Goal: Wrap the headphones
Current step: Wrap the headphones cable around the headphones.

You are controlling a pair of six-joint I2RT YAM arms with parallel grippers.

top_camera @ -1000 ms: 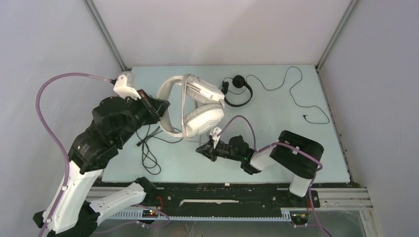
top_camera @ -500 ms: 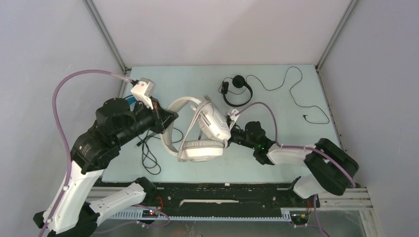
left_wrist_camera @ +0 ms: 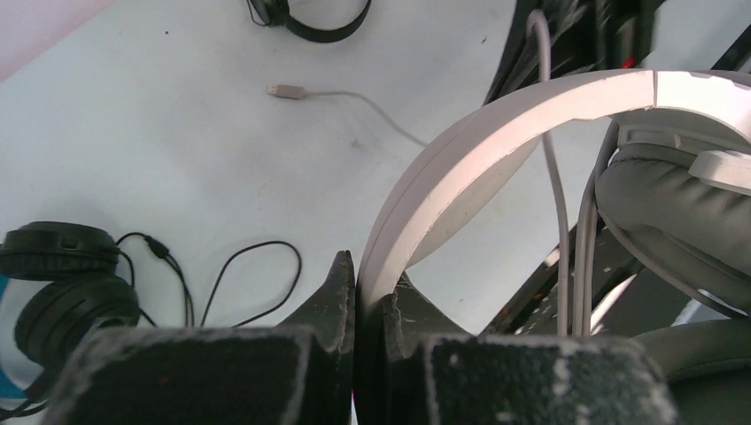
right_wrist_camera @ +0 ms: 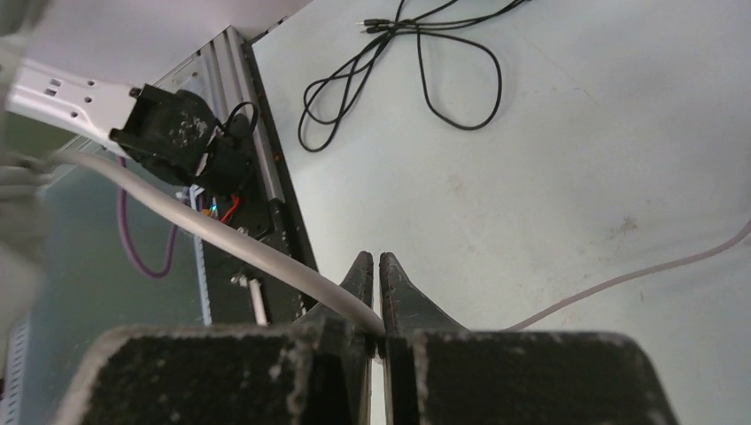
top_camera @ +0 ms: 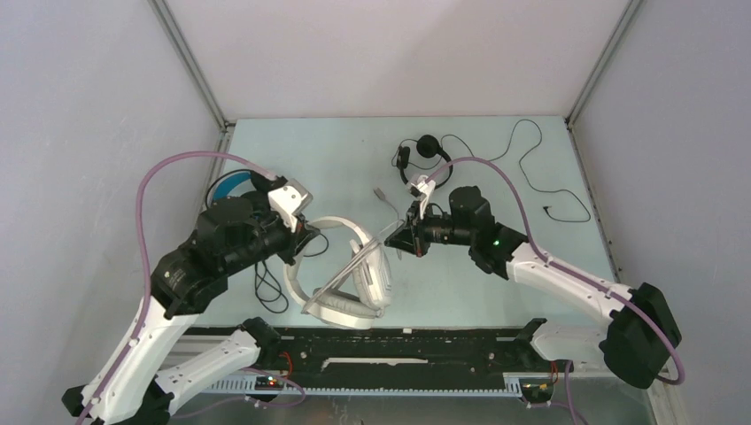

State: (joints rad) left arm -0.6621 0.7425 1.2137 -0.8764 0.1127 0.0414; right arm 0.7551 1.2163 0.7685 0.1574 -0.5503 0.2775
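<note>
My left gripper [top_camera: 305, 237] is shut on the headband of the large white headphones [top_camera: 350, 279] and holds them raised over the table's near half. In the left wrist view the headband [left_wrist_camera: 496, 133] runs up from between my jaws [left_wrist_camera: 370, 283]. My right gripper [top_camera: 409, 237] is shut on their grey cable [right_wrist_camera: 266, 257], which stretches taut to the earcups. The cable's plug [top_camera: 379, 191] lies on the table. The small black on-ear headset [top_camera: 425, 161] lies at the back. The bulky black headset with blue lining [top_camera: 232, 188] is partly hidden behind my left arm.
The small headset's thin black cable [top_camera: 531, 168] winds across the back right of the table. Another black cable [top_camera: 266, 283] lies looped at the near left. The metal front rail [top_camera: 425, 341] runs in front of the raised headphones.
My left gripper has carried the white headphones toward the near edge and tilted them. My right gripper has moved away and to the right with the grey cable, drawing it taut.
</note>
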